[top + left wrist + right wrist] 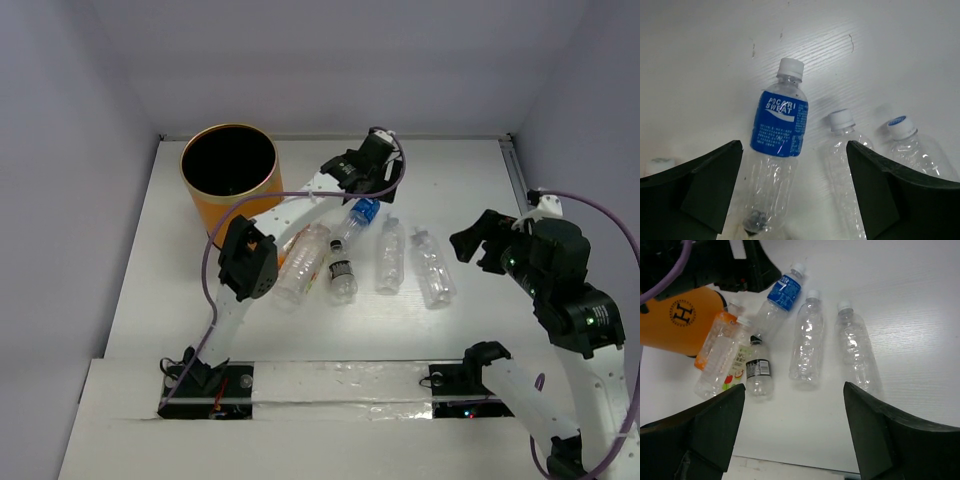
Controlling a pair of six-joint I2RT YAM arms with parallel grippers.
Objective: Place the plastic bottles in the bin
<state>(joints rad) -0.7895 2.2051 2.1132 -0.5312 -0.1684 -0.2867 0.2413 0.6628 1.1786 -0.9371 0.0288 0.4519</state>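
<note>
Right, here's your state. All six plastic bottles lie on their sides on the white table [480,330], none of them in the bin [236,210]. The bin stands upright at the far left, orange wall, black inside.

Your left gripper [793,145] is wide open and holding nothing. Its wrist view looks down at an angle on the blue-labelled bottle [779,127], which sits between the two fingers [700,185] with a gap on both sides and no contact. The white cap points away from the camera. Height above the bottle can't be read from that view.

Your right gripper [794,386] is also spread open and empty, sitting off to the right of the bottle group with the whole group in its view.

Bottle layout, from the right wrist view:
- Two clear ribbed bottles [807,342] and [856,347] lie side by side on the right, near each other but apart, caps pointing away.
- The small dark-label bottle [759,372] lies just left of those.
- The fruit-label bottle [726,371] is beside that one, looks to be touching it.
- The orange bottle [715,337] is leftmost, up against the fruit-label one and just beside the bin's wall. Contact with the bin can't be confirmed.

In the top view the left arm's elbow [247,262] covers part of the leftmost pair.
</note>
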